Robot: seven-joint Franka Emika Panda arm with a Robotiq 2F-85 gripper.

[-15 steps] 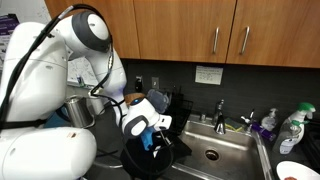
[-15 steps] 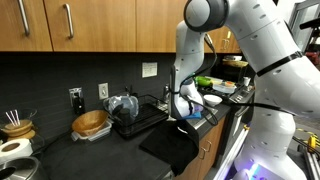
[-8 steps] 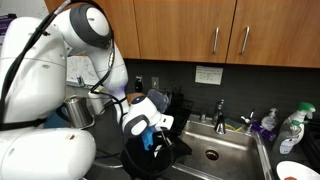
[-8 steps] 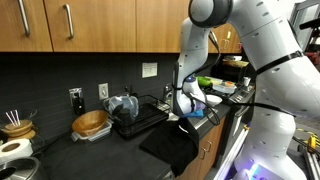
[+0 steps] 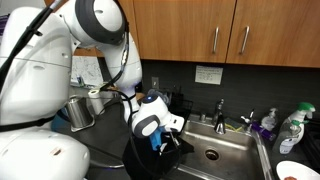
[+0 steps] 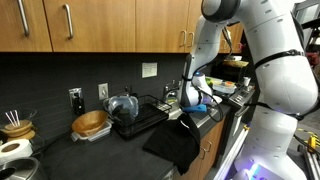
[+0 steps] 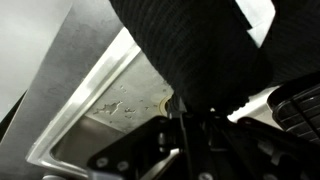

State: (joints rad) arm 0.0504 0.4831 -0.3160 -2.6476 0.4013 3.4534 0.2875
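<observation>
My gripper (image 5: pixel 165 141) is shut on the edge of a black textured cloth (image 5: pixel 146 162) and holds it just over the counter beside the sink (image 5: pixel 228 152). In an exterior view the cloth (image 6: pixel 178 146) drapes over the counter's front edge, with my gripper (image 6: pixel 193 108) at its upper corner. In the wrist view the cloth (image 7: pixel 190 45) fills the top and runs down between my fingers (image 7: pixel 192 128). The steel sink basin (image 7: pixel 110 100) lies below it.
A faucet (image 5: pixel 220 112) and soap bottles (image 5: pixel 268 122) stand behind the sink. A steel pot (image 5: pixel 80 111) sits by the arm. A dish rack with a glass jar (image 6: pixel 125 105), a wooden bowl (image 6: pixel 90 124) and a cup of sticks (image 6: pixel 15 122) line the counter.
The arm has swung toward the sink. My gripper has carried the held edge of the black cloth that way, and the cloth has shifted with it.
</observation>
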